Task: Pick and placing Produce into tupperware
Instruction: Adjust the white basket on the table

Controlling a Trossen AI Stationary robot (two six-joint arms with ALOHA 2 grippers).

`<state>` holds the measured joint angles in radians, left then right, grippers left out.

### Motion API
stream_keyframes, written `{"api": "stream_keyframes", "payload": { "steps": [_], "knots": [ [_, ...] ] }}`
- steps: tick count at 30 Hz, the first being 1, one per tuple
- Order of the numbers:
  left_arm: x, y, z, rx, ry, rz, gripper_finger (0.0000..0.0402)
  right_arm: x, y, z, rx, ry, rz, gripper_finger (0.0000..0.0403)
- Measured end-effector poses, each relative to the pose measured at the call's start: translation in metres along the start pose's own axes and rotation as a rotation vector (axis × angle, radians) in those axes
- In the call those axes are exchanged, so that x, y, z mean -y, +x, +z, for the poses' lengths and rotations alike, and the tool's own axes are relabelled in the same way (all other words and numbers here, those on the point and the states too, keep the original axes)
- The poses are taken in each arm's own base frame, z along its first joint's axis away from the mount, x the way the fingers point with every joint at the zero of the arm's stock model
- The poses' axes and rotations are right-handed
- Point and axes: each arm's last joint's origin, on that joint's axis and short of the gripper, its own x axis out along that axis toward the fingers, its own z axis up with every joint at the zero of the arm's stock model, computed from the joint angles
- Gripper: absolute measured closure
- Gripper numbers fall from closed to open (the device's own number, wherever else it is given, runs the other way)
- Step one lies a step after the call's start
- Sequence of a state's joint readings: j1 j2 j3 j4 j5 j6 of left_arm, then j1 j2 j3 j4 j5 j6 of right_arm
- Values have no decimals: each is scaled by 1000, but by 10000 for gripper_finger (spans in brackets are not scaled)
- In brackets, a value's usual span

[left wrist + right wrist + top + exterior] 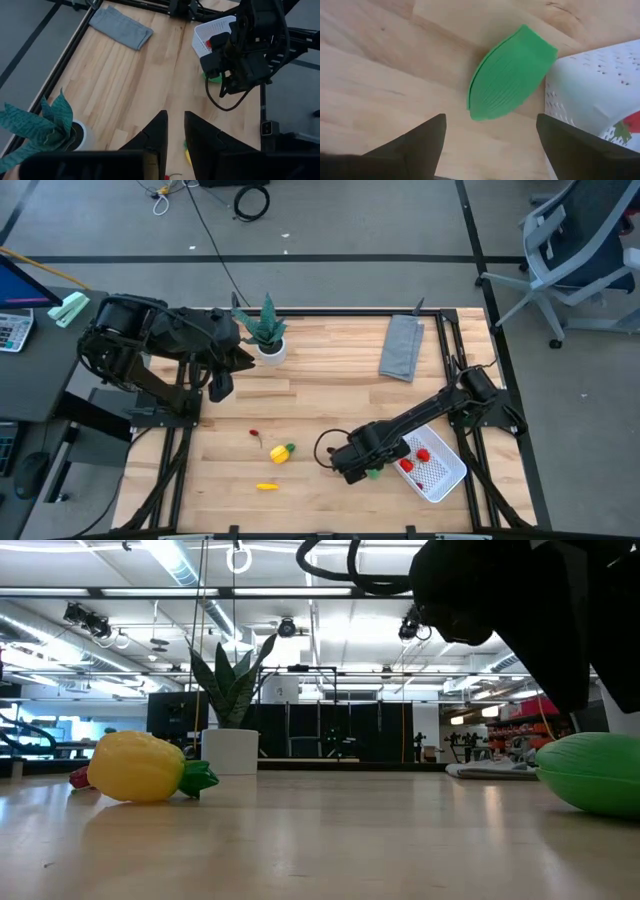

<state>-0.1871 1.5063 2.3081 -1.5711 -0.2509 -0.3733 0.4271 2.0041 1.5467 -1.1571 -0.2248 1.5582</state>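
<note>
My right gripper point(362, 468) point(490, 131) is open and low over the table. Its fingers point at the green oblong point(512, 72) point(374, 473) point(595, 772) without touching it. The oblong lies on the wood against the near-left corner of the white tupperware point(442, 476) point(580, 95), which holds red pieces point(421, 456). The yellow piece with the green end point(282, 452) point(140, 768), the thin yellow-orange one point(267, 486) and a tiny red piece point(254, 433) lie on the table's left half. My left gripper point(220, 385) point(175, 131) waits raised by the far-left corner, with only a narrow slit between its fingers.
A potted plant in a white pot point(268, 340) point(230, 745) stands at the far edge. A folded grey cloth point(402, 347) point(122, 27) lies far right. Black frame rails point(505, 370) run along the table's sides. Bare wood lies between the yellow piece and the right gripper.
</note>
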Motion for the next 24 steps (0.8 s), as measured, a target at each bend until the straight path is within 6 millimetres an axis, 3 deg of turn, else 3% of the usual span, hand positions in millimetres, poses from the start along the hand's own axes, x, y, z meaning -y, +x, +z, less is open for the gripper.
{"api": "stream_keyframes", "payload": {
  "steps": [9, 14, 18, 24],
  "knots": [
    [0, 0, 0, 0, 45, 0, 337, -11, -27, -8, -56, -66, 95, 82],
    [0, 0, 0, 0, 45, 0, 333, -4, -49, -20, -44, -179, 11, 94],
    [0, 0, 0, 0, 44, 0, 335, 12, -65, -36, 14, -198, -149, 132],
    [0, 0, 0, 0, 44, 0, 345, 29, -69, -52, 103, -177, -138, 244]
  ]
}}
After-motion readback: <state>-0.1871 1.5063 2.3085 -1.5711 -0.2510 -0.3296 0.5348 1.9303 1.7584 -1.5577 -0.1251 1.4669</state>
